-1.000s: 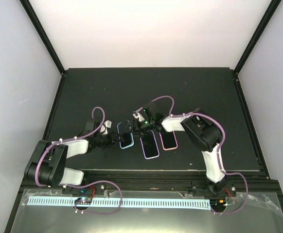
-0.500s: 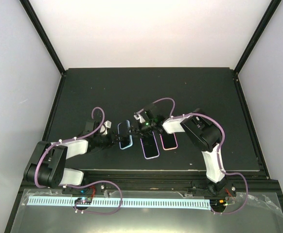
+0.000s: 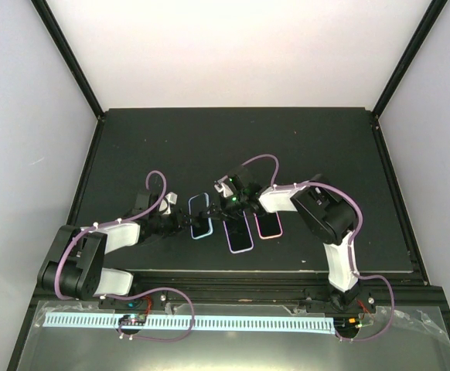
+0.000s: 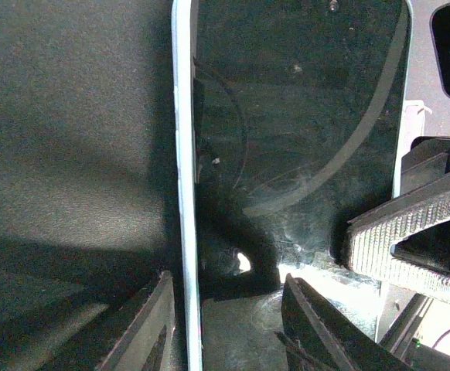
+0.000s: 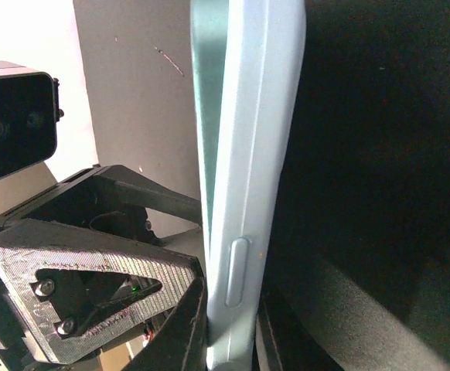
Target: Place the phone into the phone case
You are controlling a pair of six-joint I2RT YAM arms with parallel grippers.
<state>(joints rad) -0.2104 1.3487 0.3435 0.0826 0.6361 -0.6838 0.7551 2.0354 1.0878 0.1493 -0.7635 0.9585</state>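
The phone lies tilted, right side raised, dark screen up, within the pale blue phone case; I cannot tell whether it is fully seated. It is the leftmost of three things in a row on the near part of the table. The right gripper pinches the case's right rim by the side button. The left gripper is spread, straddling the left rim. A purple-rimmed phone and a pink-rimmed phone lie just to the right.

Surface: matte black table | Laid on it: blue-rimmed phone case, purple-rimmed phone, pink-rimmed phone | Placement: set side by side in a row, long sides facing, near the middle of the near edge
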